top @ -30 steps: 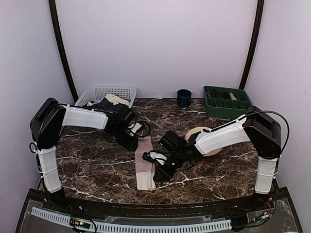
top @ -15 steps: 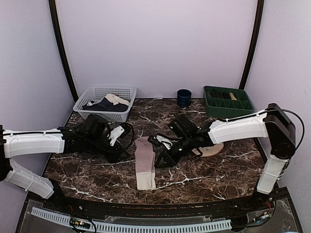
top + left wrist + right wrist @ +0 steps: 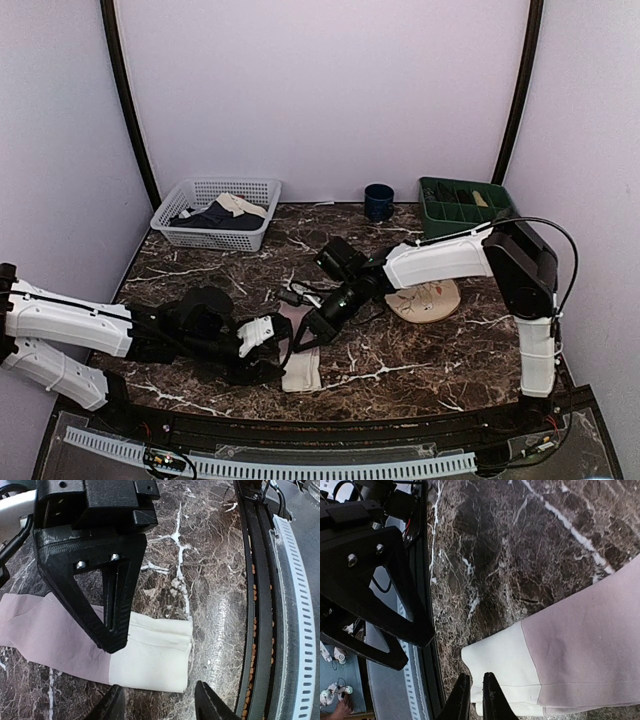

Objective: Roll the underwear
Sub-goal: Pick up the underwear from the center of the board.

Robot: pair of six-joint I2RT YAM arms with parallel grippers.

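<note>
The underwear (image 3: 302, 372) lies folded into a long narrow strip on the marble table, cream waistband end nearest the front edge. In the left wrist view its cream end (image 3: 150, 655) lies flat and the pink part runs off to the left. My left gripper (image 3: 160, 705) is open, low over the table, its jaws on either side of the cream end; from above it (image 3: 275, 345) sits at the strip's left. My right gripper (image 3: 476, 700) is shut, tips a little above the underwear (image 3: 570, 645) near the cream band; its tip also shows in the left wrist view (image 3: 116, 642).
A round plate (image 3: 430, 300) lies right of the strip. A white basket (image 3: 215, 210) with dark and beige clothes stands at the back left, a dark mug (image 3: 378, 202) and a green tray (image 3: 465, 210) at the back. The table's front rail (image 3: 260, 630) is just beyond the cream end.
My left arm has swung from the basket side down to the front and now reaches the strip's near end. My right gripper has shifted left over the strip.
</note>
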